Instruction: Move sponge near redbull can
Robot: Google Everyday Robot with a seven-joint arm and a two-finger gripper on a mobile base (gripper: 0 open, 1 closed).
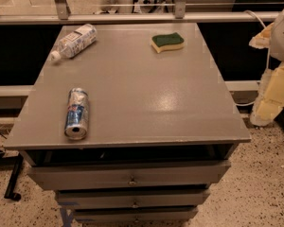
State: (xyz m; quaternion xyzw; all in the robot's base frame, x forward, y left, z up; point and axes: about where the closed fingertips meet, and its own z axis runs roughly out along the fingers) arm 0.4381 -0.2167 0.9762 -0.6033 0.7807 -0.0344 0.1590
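Note:
The sponge (167,42), dark green on top with a yellow base, lies flat at the far right of the grey cabinet top (146,103). The redbull can (77,113), silver and blue with red marks, lies on its side at the near left, its open end toward the front edge. My gripper (273,91), white and pale yellow, hangs at the right edge of the view, off the cabinet's right side and well clear of both the sponge and the can. It holds nothing that I can see.
A clear plastic bottle (75,42) with a white cap lies on its side at the far left of the top. Drawers (132,178) sit below the front edge. A metal railing (132,18) runs behind the cabinet. Speckled floor lies around it.

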